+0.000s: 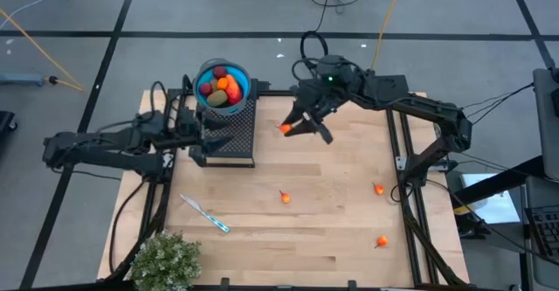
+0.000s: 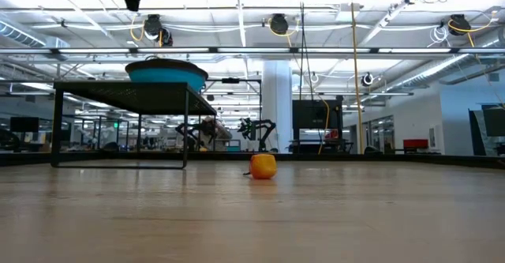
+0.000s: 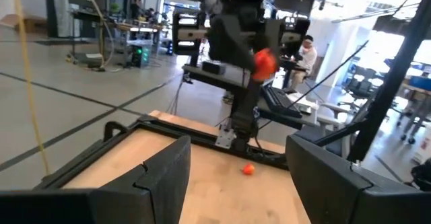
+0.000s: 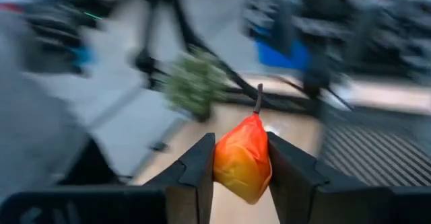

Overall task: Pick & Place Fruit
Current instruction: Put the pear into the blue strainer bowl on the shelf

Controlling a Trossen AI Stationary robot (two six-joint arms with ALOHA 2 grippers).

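Above the tabletop, our right gripper pinches an orange fruit between its fingers, just beside the blue bowl of fruit on the black rack. Our left gripper waits with fingers spread behind that rack.

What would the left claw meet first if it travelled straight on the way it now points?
Probably the right arm, which crosses ahead holding an orange fruit above the table. The left claw stands open. Depth is unclear, so it might pass beneath.
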